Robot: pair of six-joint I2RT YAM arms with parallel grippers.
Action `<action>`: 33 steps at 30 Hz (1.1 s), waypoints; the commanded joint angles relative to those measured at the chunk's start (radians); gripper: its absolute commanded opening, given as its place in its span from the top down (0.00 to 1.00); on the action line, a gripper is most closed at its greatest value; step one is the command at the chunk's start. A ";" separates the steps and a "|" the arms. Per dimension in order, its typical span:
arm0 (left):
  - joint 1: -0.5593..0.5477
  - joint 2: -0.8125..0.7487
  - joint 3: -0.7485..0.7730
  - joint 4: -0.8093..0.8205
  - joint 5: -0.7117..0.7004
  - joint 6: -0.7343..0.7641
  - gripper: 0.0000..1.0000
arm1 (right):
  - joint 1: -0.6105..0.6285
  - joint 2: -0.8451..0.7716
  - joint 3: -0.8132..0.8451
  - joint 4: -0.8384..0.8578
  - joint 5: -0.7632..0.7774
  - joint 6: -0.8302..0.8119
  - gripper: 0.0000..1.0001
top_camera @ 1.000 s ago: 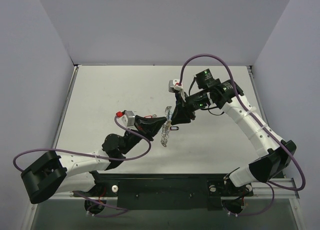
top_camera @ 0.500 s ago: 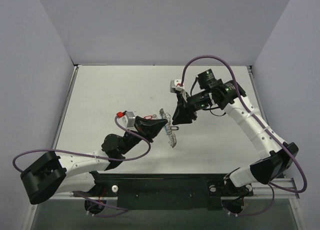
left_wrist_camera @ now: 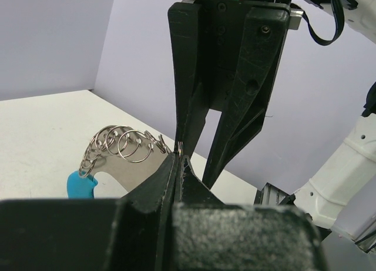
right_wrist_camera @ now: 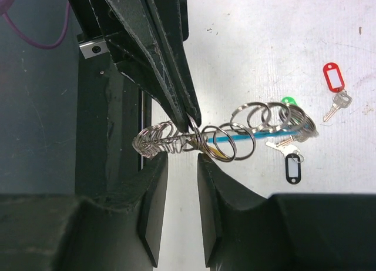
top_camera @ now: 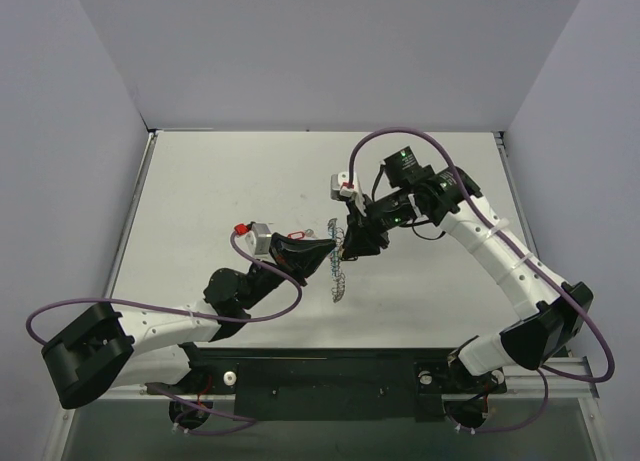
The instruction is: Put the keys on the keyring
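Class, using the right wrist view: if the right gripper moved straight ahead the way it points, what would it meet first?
Probably the keyring, coiled just beyond the right gripper, where the left gripper pinches it; depth is hard to judge.

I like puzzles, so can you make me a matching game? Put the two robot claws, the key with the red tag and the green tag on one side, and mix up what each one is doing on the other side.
Things:
1. left gripper
2. right gripper
3. red-tagged key
4. green tag

States:
A. lying on the table, apart from the keyring
B. pinched shut on the keyring's wire
C. peeking out from behind the coils
D. jaws apart, just beside the coils

Pairs: 1-B, 2-D, 3-A, 4-C.
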 commanded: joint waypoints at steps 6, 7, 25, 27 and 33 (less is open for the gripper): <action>0.007 0.005 0.024 0.389 0.000 -0.016 1.00 | 0.038 0.025 0.032 0.005 0.041 0.011 0.82; 0.007 0.005 0.024 0.389 -0.002 -0.016 1.00 | 0.041 0.025 0.030 0.006 0.046 0.011 0.84; 0.008 0.041 0.020 0.389 -0.011 -0.019 1.00 | 0.006 -0.002 0.041 0.019 0.046 0.040 0.98; 0.008 0.039 0.018 0.389 -0.016 -0.018 1.00 | 0.003 -0.002 0.038 0.020 0.046 0.039 0.98; 0.008 0.031 0.009 0.391 -0.028 -0.019 1.00 | -0.001 -0.007 0.007 0.031 0.041 0.043 0.83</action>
